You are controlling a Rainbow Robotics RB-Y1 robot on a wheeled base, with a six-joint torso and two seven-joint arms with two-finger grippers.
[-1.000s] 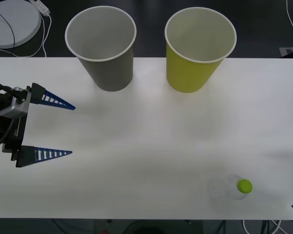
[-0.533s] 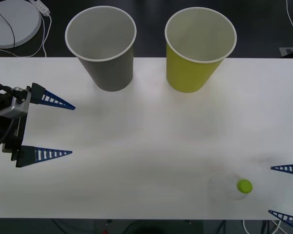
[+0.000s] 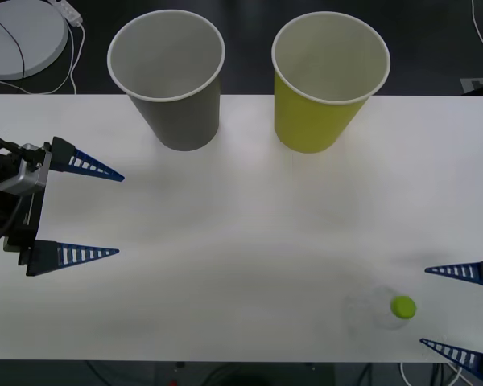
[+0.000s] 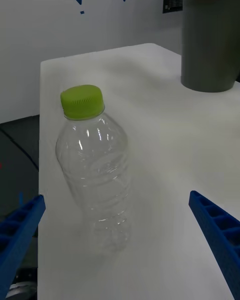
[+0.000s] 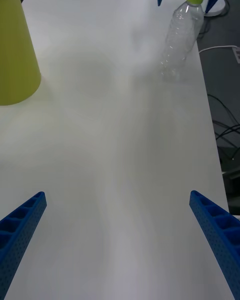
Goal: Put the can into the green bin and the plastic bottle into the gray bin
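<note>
Advancing since a moment ago, the right gripper (image 3: 423, 306) sits with fingers spread, just right of the upright plastic bottle (image 3: 384, 309), not touching it, while the left gripper (image 3: 121, 214) waits far left of it, also spread

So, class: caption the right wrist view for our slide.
Open right gripper faces the upright plastic bottle.

A white table (image 3: 249, 209) stands before a round gray disc (image 3: 20, 36) with cables (image 3: 72, 56).
</note>
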